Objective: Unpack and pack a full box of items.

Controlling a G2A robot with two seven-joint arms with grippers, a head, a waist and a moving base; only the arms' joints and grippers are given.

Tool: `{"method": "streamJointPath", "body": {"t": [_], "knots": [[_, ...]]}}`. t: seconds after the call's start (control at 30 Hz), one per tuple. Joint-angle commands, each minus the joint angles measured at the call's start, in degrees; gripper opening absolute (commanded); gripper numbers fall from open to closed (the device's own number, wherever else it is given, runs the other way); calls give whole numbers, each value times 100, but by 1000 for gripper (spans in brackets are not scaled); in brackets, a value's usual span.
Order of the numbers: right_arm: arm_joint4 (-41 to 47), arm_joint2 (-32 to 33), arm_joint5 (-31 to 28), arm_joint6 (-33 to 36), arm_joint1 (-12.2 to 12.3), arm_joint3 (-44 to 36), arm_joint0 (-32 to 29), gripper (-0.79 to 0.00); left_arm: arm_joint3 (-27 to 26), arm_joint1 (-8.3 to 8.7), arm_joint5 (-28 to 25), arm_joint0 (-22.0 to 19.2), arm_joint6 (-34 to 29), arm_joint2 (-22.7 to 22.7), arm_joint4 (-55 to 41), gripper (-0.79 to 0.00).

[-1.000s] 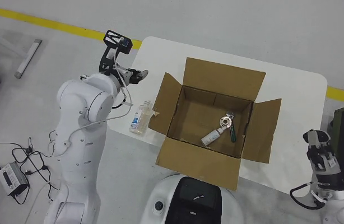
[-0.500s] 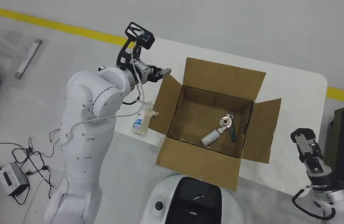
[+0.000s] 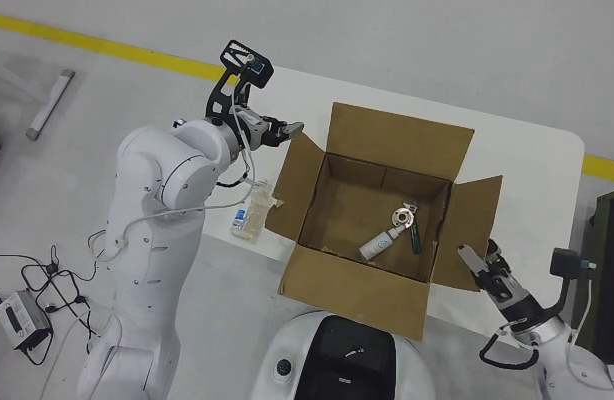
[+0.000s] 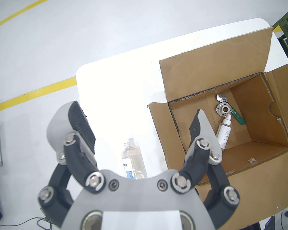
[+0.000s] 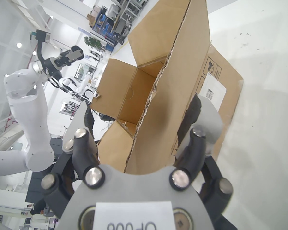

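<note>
Now the right arm (image 3: 527,318) has swung up beside the box's (image 3: 357,285) right flap, jaws spread. The left arm (image 3: 172,180) holds by the left flap, jaws spread too. One bottle (image 3: 247,215) lies on the surface (image 3: 527,150); spray (image 3: 380,243) and wrench (image 3: 415,238) remain inside, so unpacking isn't finished.

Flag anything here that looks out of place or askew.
The clear bottle lies on its side on the table, outside the box, right beside it. One box flap has a ragged, torn edge.
</note>
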Motion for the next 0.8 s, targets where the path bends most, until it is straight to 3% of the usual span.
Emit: {"method": "streamJointPath", "body": {"t": [0.0, 0.07, 0.1, 0.33, 0.77], "knots": [[-126, -20, 132, 21, 5, -23, 13, -517, 0, 0, 0, 0, 0, 0, 0, 0], [-148, -49, 226, 7, 5, -35, 2, -730, 0, 0, 0, 0, 0, 0, 0, 0], [-193, -38, 267, 9, 9, -35, -2, -785, 0, 0, 0, 0, 0, 0, 0, 0], [-191, 105, 474, -161, 17, -44, -116, -785, 0, 0, 0, 0, 0, 0, 0, 0], [154, 813, 288, -71, 71, 72, -436, -785, 0, 0, 0, 0, 0, 0, 0, 0]]}}
